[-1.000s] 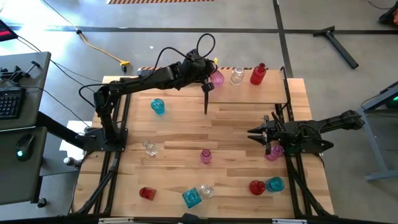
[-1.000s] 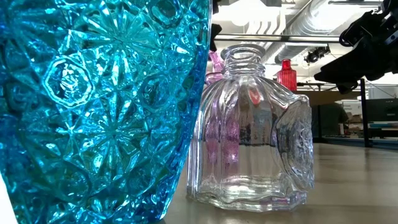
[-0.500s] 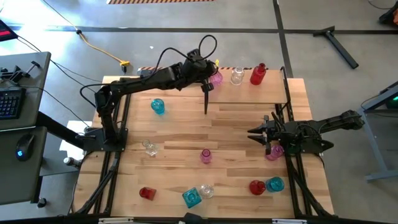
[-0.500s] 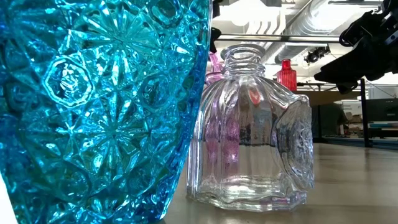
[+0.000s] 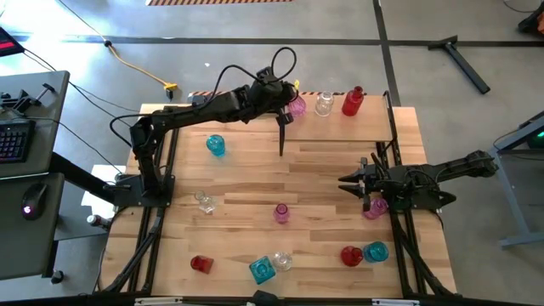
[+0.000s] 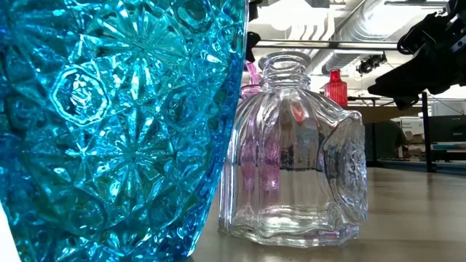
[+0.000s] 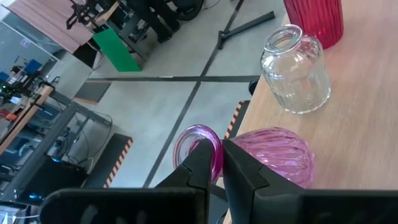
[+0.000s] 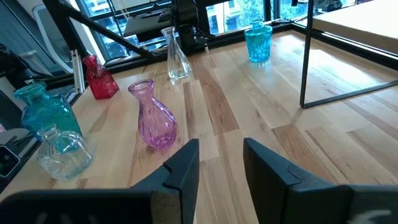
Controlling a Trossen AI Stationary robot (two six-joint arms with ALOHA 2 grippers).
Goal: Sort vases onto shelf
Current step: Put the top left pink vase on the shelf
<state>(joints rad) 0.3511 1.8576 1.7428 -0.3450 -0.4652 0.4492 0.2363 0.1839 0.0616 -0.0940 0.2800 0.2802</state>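
The shelf stands at the table's far edge. On it stand a clear vase, a red vase and, at the left end, a pink vase. My left gripper is shut on the pink vase at the shelf's far edge. My right gripper waits open above the table's right side, with nothing between its fingers. Several more vases stand on the table: a teal one, a clear one, a pink one. My left gripper holds the pink vase by the rim of its mouth. One finger seems to reach into the mouth and the other lies outside the neck. The fingers slant down from the table's left. The vase leans toward the gripper, its round body on the shelf.
Near the front edge stand a red vase, a teal vase, a clear vase, and another red and teal pair. A pink vase stands under my right arm. The shelf's black post stands by my right gripper.
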